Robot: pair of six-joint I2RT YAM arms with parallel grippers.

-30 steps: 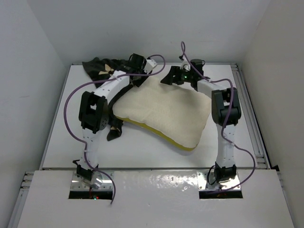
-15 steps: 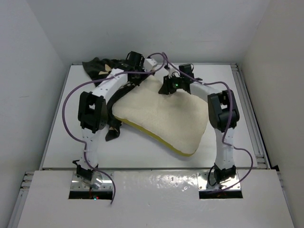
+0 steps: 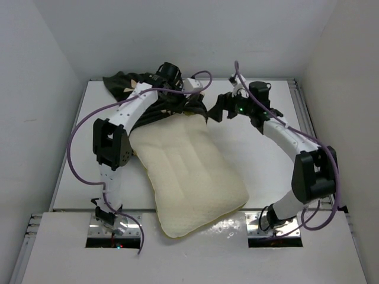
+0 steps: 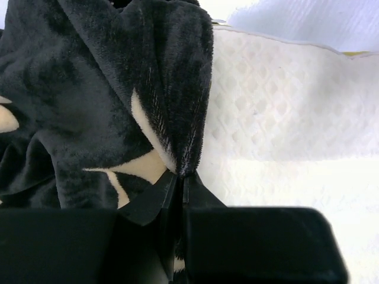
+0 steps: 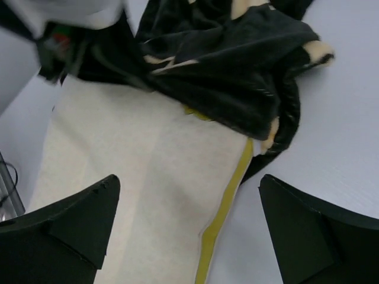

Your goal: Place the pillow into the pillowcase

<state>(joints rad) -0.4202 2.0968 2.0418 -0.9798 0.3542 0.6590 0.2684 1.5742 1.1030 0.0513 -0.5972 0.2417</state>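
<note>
my left gripper (image 4: 180,177) is clenched on a fold of the pillowcase (image 4: 89,106), just beside the pillow (image 4: 278,118). my right gripper (image 5: 186,207) is spread wide, grasping nothing, and hangs over the pillow's yellow-piped edge where the black fabric laps onto it. the pillowcase is bunched toward the far left corner of the counter (image 3: 269,160). the pillow runs diagonally from there to the near edge, its near corner past that edge.

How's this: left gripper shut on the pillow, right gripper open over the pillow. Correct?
No. The left wrist view shows the left gripper shut on a fold of the pillowcase, not the pillow. The right gripper is open over the pillow.
</note>
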